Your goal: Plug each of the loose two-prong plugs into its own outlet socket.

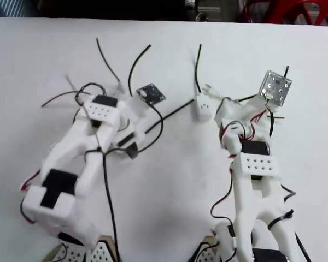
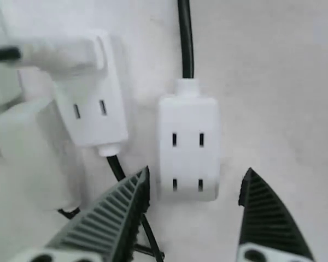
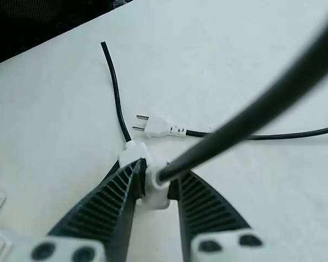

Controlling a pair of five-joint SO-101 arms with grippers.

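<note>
Right hand (image 3: 154,174) pinching corded white plug, another plug (image 3: 156,126) just beyond | left hand (image 2: 197,173) spread astride double outlet (image 2: 187,125) | pre-insertion; next: align prongs

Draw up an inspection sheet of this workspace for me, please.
Surface: white table.
Job's things: four-slot socket beside a neighbouring socket, visible slots unfilled; loose two-prong plug lying flat; white connector, a plug.
Wrist cameras: small black square board; square silvery board.
Grippers: left gripper, jaws open, one either side of the four-slot socket's end; right gripper, jaws shut on the white connector.
Cables: black cords strewn across the table.
Surroundings: red frame beyond the far edge.
</note>
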